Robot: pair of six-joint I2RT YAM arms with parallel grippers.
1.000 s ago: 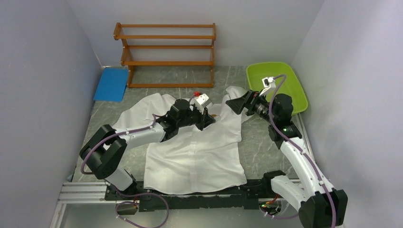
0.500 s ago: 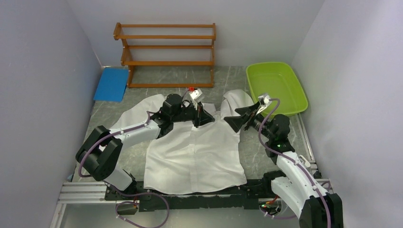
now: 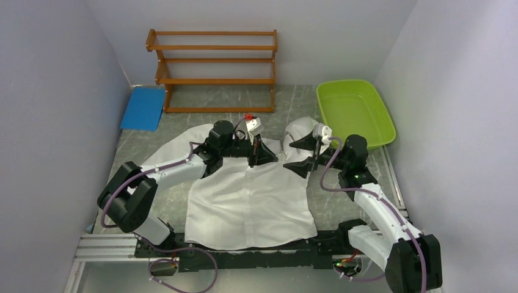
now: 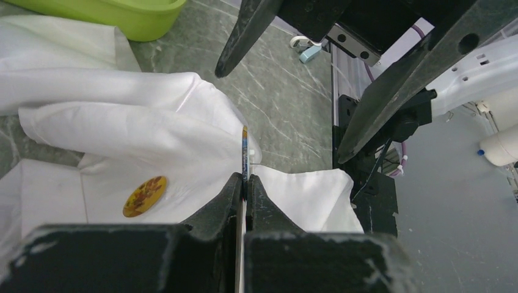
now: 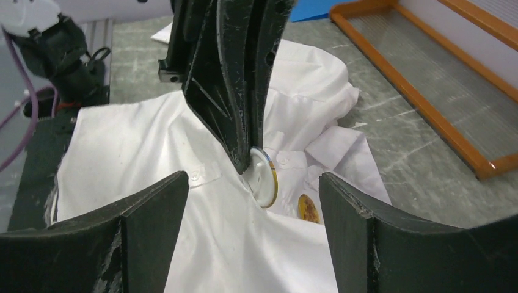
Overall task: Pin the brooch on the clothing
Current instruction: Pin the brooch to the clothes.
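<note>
Right wrist: left jaws pinch a half-hidden, probable brooch (image 5: pixel 265 182); right jaws spread.

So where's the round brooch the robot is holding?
The brooch is pinched edge-up in the left gripper, just over the white shirt's collar, in the middle of the top view. A yellow brooch lies on the shirt close by.

We held our left arm (image 3: pixel 174 174) stretched forward toward the centre, its left gripper (image 4: pixel 244 181) pointing sideways, jaws pressed together on the edge of a thin round brooch (image 5: pixel 264 180). Our right arm (image 3: pixel 383 206) bent inward, its right gripper (image 3: pixel 300 155) turned sideways facing the left one, jaws wide apart, holding nothing.
</note>
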